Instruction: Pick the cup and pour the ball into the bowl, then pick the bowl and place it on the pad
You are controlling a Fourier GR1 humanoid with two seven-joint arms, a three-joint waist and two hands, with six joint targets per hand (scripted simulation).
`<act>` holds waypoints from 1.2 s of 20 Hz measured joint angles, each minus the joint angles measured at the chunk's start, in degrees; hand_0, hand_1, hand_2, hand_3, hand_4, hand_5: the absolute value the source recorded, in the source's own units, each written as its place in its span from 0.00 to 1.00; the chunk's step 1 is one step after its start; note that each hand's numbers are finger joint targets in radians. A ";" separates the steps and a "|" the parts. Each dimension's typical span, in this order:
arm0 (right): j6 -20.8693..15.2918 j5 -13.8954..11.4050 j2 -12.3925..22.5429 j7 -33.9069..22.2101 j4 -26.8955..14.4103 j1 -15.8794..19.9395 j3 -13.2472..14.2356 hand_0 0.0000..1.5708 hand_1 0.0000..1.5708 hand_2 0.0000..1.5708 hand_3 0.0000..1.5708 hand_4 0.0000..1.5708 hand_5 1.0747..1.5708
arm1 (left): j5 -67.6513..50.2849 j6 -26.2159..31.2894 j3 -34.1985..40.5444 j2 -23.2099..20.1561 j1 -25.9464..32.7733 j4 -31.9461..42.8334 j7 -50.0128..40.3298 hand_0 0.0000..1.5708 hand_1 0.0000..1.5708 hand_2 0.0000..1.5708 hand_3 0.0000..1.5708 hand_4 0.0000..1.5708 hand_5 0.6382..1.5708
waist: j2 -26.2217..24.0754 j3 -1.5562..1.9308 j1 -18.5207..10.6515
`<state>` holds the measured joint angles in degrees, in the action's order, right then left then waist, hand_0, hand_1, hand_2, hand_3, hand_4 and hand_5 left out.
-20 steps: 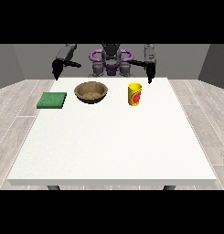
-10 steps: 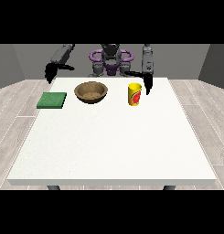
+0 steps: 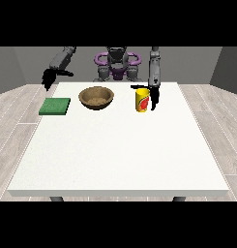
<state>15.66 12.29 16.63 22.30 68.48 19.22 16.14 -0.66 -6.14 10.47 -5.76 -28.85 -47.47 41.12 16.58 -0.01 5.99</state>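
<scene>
A yellow cup (image 3: 142, 100) with a red mark stands upright on the white table (image 3: 120, 145), right of centre at the back. The hand at the view's right (image 3: 153, 97) hangs right beside the cup's right side, fingers pointing down and its thumb reaching over the cup's rim; it does not hold the cup. A brown wooden bowl (image 3: 96, 97) sits left of the cup. Further left lies a flat green pad (image 3: 55, 106). The hand at the view's left (image 3: 47, 78) hovers above and behind the pad, holding nothing. No ball is visible.
The robot's torso (image 3: 117, 65) stands behind the table's far edge. The table's near half carries nothing.
The hand at the view's right has come down and forward to the cup's right side. The hand at the view's left has swung outward and lower, towards the pad.
</scene>
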 measured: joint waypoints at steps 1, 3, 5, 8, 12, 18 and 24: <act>0.77 0.27 0.57 0.78 -0.53 0.04 0.40 0.00 0.00 0.00 0.00 0.00 0.98 | 0.87 -1.47 0.08 -0.60 -0.22 0.35 0.20 0.82 0.82 1.00 1.00 0.50 0.95 | 0.47 0.00 0.35; 1.16 0.54 0.72 0.50 -0.24 0.96 0.22 0.00 0.00 0.00 0.00 0.00 0.97 | 4.46 -7.04 -0.35 -1.88 -0.64 1.32 0.77 0.83 0.83 1.00 1.00 0.52 0.94 | 1.29 0.02 1.67; 2.00 1.03 1.18 -0.17 -0.30 1.30 0.18 0.00 0.00 0.00 0.00 0.00 0.97 | 7.25 -11.75 -0.88 -2.05 -0.78 2.62 0.71 0.84 0.84 1.00 1.00 0.53 0.94 | 1.24 0.03 2.79; 3.65 2.09 2.89 -0.23 -0.02 1.88 1.04 0.00 0.00 0.00 0.00 0.00 0.97 | 9.01 -16.95 -0.08 -2.53 -2.38 3.87 2.18 0.85 0.85 1.00 1.00 0.55 0.93 | 2.54 0.19 4.73; 5.27 2.93 5.08 -0.50 -0.90 1.80 2.24 0.00 0.00 0.00 0.00 0.00 0.97 | 10.82 -21.46 0.05 -2.39 -4.37 6.06 2.59 0.86 0.86 1.00 1.00 0.58 0.94 | 2.27 0.28 5.48; 5.37 2.49 7.06 -1.40 -8.33 1.58 3.86 0.00 0.00 0.05 0.00 0.00 0.98 | 19.17 -26.38 -6.42 -2.02 -6.21 6.78 -7.52 0.88 0.88 1.00 1.00 0.65 0.96 | -5.45 0.15 2.21; 5.48 1.18 8.82 0.88 -17.51 -1.78 5.90 0.00 0.00 0.00 0.00 0.00 0.97 | 30.09 -27.21 -16.09 -0.08 -7.42 5.31 -21.52 0.87 0.87 1.00 1.00 0.73 0.99 | -14.64 0.19 -4.14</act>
<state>21.13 13.46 25.44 23.18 50.97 17.44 22.05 29.43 -33.35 -5.63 -5.84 -36.26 -42.16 19.60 1.94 0.18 1.84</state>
